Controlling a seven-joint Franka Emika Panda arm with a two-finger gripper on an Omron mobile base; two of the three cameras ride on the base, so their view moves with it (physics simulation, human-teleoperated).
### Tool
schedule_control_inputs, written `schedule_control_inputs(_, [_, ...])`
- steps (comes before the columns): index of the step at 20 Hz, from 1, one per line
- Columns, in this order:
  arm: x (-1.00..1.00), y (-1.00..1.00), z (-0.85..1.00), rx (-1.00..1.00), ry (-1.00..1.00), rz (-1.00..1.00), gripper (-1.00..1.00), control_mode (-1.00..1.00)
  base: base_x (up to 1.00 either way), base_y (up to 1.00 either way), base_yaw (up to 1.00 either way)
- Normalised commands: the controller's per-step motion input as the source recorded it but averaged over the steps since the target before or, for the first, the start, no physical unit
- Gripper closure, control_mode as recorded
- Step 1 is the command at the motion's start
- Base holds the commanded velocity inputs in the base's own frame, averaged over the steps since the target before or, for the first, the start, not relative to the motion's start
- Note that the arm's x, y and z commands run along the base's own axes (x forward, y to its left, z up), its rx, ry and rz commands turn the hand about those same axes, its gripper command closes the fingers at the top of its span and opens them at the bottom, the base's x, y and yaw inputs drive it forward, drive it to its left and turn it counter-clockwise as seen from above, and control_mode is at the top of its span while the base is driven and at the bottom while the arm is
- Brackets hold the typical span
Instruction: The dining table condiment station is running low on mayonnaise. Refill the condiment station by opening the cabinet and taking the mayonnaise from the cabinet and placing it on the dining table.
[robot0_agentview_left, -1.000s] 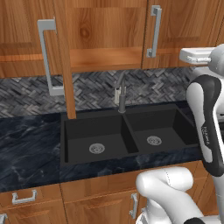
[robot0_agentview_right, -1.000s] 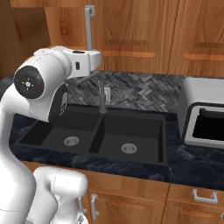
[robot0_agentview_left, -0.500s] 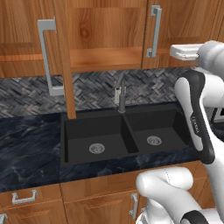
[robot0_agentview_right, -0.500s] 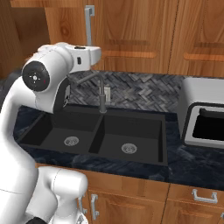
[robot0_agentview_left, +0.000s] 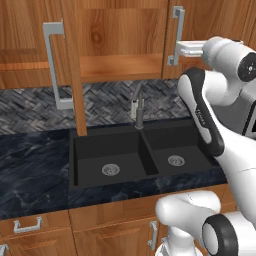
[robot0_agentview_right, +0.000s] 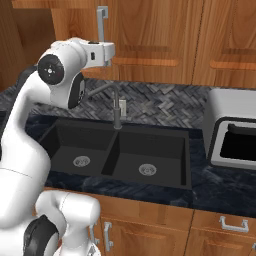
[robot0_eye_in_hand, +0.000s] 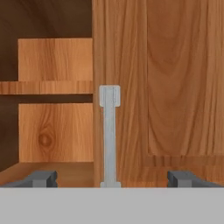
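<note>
Pincer (robot0_eye_in_hand: 109, 178) gapes wide, empty, before cabinet (robot0_eye_in_hand: 166, 87) handle (robot0_eye_in_hand: 109, 135); fingertips cropped.

The cabinet (robot0_agentview_left: 115, 45) fills the upper frame, above the sink (robot0_agentview_left: 140, 155) at centre. Its left door (robot0_agentview_left: 72, 65) stands swung out; the right door (robot0_agentview_left: 210, 30) is closed. The faucet (robot0_agentview_left: 137, 107) rises behind the sink. Drawers (robot0_agentview_left: 30, 227) sit lower left. Interior contents, apparently shelves, are unclear.
</note>
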Motion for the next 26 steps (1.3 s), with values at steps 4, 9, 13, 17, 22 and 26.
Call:
schedule_control_inputs(4, [0.47,0.0,0.09,0.0,0.0,0.0,-1.0,-1.0,0.0,0.0,0.0])
schedule_control_inputs(9, [0.63,0.0,0.0,0.0,0.0,0.0,-1.0,-1.0,0.0,0.0,0.0])
schedule_control_inputs(13, [0.64,0.0,0.0,0.0,0.0,0.0,-1.0,-1.0,0.0,0.0,0.0])
schedule_control_inputs(17, [0.58,0.0,0.0,0.0,0.0,0.0,-1.0,-1.0,0.0,0.0,0.0])
schedule_control_inputs(22, [0.48,0.0,0.0,0.0,0.0,0.0,-1.0,-1.0,0.0,0.0,0.0])
schedule_control_inputs(26, [0.33,0.04,0.0,0.0,0.0,0.0,1.0,-1.0,0.0,0.0,0.0])
